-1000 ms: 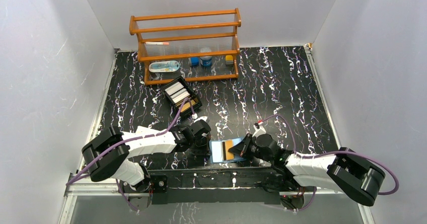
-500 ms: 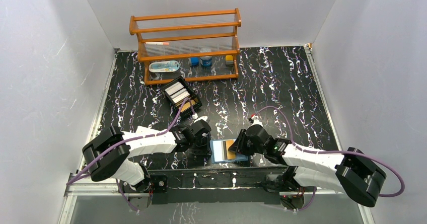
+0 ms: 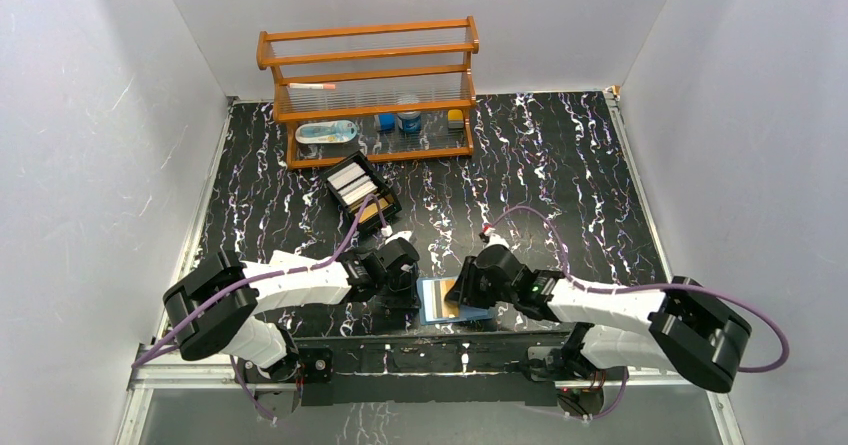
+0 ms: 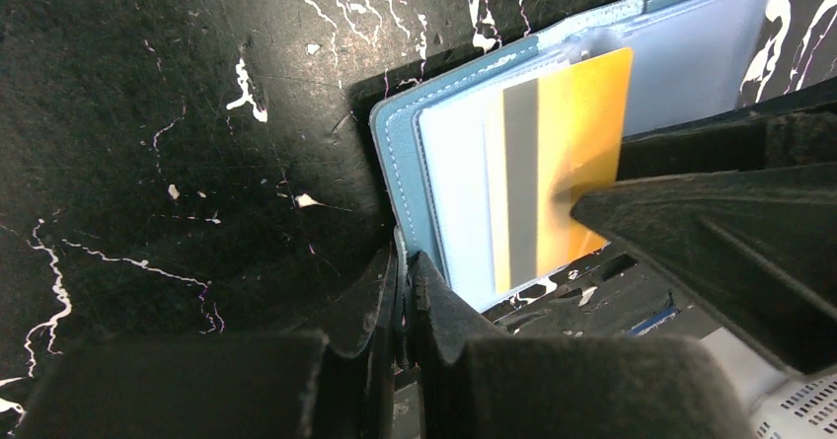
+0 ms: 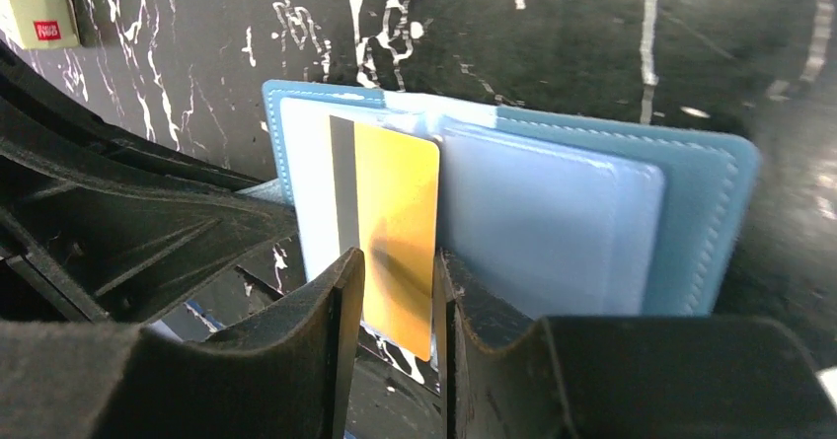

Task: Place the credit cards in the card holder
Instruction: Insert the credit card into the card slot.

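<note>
Pushing the yellow card [image 5: 395, 212] sideways, to the left with your right hand [image 5: 395, 271] (grip unclear), needs your left hand [image 4: 405, 281] pinching the wallet [image 5: 592, 222].

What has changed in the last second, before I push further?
The right gripper opened partway and turned above the open card holder, straddling the yellow credit card; its forearm swung along. The left gripper kept its place at the holder's left edge, and the holder did not shift.

Left fingers [image 4: 367, 306] pressed together, low; right fingers [image 5: 318, 332] narrowly parted, facing them.
</note>
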Motion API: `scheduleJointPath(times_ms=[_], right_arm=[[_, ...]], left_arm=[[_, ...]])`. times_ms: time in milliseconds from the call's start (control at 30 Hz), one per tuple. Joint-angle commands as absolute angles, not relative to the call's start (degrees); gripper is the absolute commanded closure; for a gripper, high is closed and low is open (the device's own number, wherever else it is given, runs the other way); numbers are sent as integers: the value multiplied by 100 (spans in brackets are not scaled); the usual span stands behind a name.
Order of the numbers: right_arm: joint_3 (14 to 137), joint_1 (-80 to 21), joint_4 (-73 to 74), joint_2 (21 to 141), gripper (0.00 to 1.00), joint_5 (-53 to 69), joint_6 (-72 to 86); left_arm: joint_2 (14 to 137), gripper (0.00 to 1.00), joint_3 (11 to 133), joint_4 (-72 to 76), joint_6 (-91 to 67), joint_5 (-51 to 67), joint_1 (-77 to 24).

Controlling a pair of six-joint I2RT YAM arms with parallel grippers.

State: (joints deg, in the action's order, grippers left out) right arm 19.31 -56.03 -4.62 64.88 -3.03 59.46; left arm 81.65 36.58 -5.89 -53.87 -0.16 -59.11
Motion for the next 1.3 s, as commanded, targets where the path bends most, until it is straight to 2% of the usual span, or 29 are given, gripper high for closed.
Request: scheduleJointPath(times_ms=[0,267,533,733,833,1033,1267], right_arm=[[2262,-5812,-745,6894,60,-247,5697],[2345,-5941,-932,7147,63,-259,5565],[2307,-5941,-1262,7019,58,10,5266],[2506,-5941,-440,6865,57,-277,5324],[2452,-5941,-48,6296,57,-544,5381],[2330,-5941,131,5919,62,-625,5440],[2474,-5941,258,5913,64,-697,5388]], left_arm=[[8148,100,3526,-910,-5326,-155,-5959],[8066,100,3517,-929,-5311,-231,-5968],[7975,100,3561,-1014,-5300,-349,-5968],[7915,100,3717,-1419,-5308,-600,-5966],[7866,93,3780,-1599,-5302,-702,-5969],[7745,65,4094,-1855,-5306,-650,-5972],[7342,55,5024,-2688,-4837,-1218,-5972]])
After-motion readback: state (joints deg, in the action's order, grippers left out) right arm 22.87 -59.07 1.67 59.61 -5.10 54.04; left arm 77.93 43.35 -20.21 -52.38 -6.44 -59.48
